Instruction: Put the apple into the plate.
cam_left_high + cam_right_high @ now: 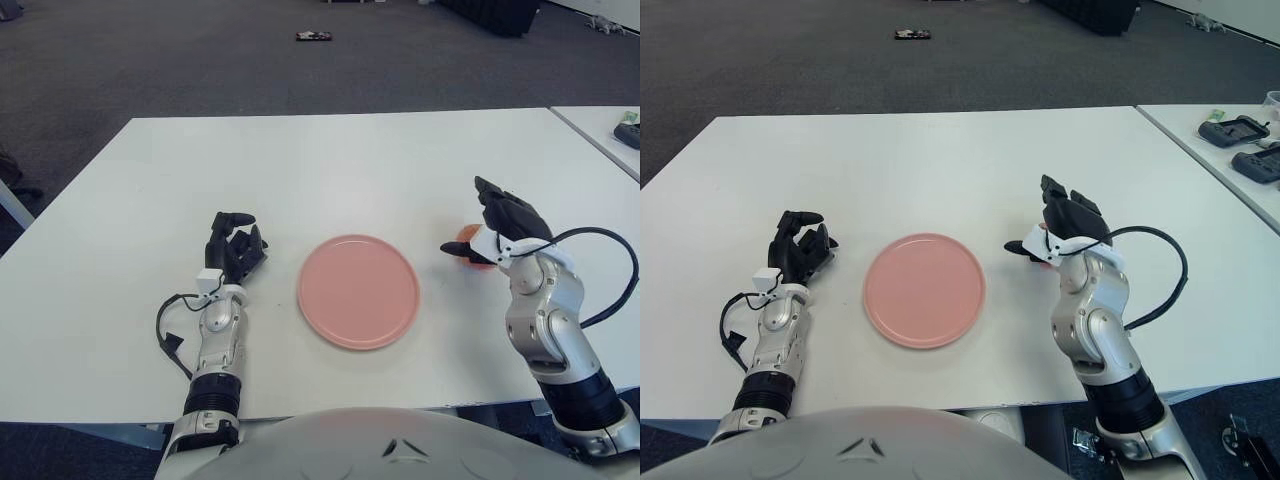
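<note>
My left robot hand (233, 250) sits over the white worktop (330, 170), its dark fingers curled loosely inward with nothing between them; I cannot tell whether it touches the surface. A black cable (168, 330) loops out from the wrist on its outer side.

Just to the right of that robot hand, with a strip of bare worktop between, lies the round pink plate (358, 291), flat and with nothing on it.

Further right, apart from the plate's rim, is the apple (470, 247), reddish-orange, resting on the worktop. Only a small part of it shows, because my right robot hand (495, 228) is in front of it: the thumb reaches out low on the side toward the plate, and the other dark fingers (505, 208) point forward. The fingers are spread open; I cannot tell whether they press on the apple. A black cable (610, 270) arcs from the right wrist out toward the worktop's right edge.

Beyond that edge, at the far right, a second table (1230, 125) carries some dark devices (1238, 130).
</note>
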Controlling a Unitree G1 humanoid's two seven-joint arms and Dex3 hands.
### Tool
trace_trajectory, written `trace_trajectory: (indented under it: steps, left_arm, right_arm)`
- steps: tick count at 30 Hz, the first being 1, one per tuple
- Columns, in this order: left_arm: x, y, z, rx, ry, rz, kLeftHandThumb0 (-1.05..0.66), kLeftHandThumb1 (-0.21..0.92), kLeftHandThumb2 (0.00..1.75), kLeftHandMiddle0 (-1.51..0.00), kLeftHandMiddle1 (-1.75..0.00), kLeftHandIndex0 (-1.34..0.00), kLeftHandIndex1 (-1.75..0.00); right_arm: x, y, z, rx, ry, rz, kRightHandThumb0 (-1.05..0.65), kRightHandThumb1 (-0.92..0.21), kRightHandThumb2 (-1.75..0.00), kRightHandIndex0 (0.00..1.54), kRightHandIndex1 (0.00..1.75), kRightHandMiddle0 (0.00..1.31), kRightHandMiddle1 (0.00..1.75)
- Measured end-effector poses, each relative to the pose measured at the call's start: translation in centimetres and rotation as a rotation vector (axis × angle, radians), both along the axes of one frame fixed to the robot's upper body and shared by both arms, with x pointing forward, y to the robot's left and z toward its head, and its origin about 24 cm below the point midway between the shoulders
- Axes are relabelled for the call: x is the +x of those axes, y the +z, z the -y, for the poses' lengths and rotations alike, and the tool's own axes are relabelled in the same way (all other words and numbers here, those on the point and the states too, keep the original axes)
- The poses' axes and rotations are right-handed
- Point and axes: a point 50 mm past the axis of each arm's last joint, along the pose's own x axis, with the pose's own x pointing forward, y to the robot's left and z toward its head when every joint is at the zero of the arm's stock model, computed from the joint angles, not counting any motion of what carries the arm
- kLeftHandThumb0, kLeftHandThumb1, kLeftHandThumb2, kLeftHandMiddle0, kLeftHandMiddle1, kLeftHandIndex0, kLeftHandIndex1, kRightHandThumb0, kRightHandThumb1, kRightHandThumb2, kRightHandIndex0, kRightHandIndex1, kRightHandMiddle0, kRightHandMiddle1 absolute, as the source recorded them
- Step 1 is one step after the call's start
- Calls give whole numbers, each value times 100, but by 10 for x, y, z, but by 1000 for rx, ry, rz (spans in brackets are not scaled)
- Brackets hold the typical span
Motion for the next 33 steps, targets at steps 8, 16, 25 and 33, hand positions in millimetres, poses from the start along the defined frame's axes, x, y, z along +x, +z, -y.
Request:
trace_trajectory:
  steps: [8, 16, 25, 33]
  left_arm:
    - [0, 0, 0, 0, 3, 2, -39, 62, 95, -73, -175, -38, -175]
    - [0, 1, 0, 5, 1, 3, -39, 63, 93, -73, -175, -38, -175]
    - [-2, 1, -1, 6, 3, 4, -39, 64, 92, -72, -175, -37, -175]
    - [-5, 1, -1, 2, 9, -3, -39, 64, 92, -72, -175, -37, -175]
  right_arm:
    - [8, -28, 6, -11, 3, -64, -105, -82, -17, 0, 0, 0, 0]
    - [30, -50, 12, -6, -31, -101, -103, -81, -15, 0, 0, 0, 0]
    - [48, -56, 19, 14, -44, -59, -101, -80, -14, 0, 0, 0, 0]
    - [58, -61, 19, 45, -48, -56, -104, -82, -14, 0, 0, 0, 0]
